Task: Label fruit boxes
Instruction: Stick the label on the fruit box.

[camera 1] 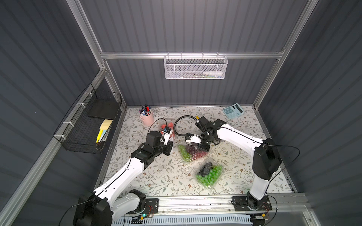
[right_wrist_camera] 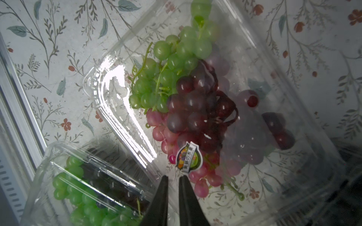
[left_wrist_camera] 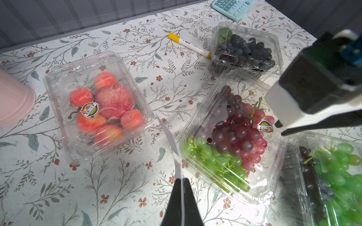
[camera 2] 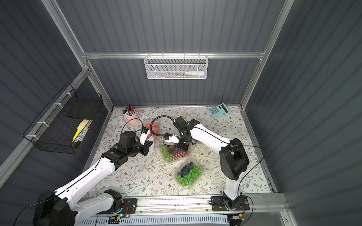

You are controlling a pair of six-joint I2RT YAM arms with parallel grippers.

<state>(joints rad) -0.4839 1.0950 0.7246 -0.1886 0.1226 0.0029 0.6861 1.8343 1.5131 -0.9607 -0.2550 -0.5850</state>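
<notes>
Four clear fruit boxes stand on the flowered table. One holds red-orange fruit (left_wrist_camera: 98,105) and carries a round sticker (left_wrist_camera: 89,109). One holds blueberries (left_wrist_camera: 246,50). The green and red grapes box (right_wrist_camera: 195,94) (camera 1: 191,153) has a sticker (right_wrist_camera: 189,157) on its lid. My right gripper (right_wrist_camera: 173,177) hovers at that sticker, its jaws a narrow gap apart with nothing between them. The box of green grapes with dark berries (camera 1: 210,174) sits nearest the front. My left gripper (left_wrist_camera: 182,179) is shut on the white sticker sheet (left_wrist_camera: 172,140), seen edge-on, between the red-fruit and mixed-grape boxes.
A yellow-capped marker (left_wrist_camera: 188,45) lies beside the blueberry box. A blue calculator (camera 1: 233,111) sits at the back right and a pink pen cup (camera 1: 147,117) at the back left. A black wire basket (camera 1: 88,125) hangs on the left wall, a white mesh basket (camera 1: 195,67) on the back wall.
</notes>
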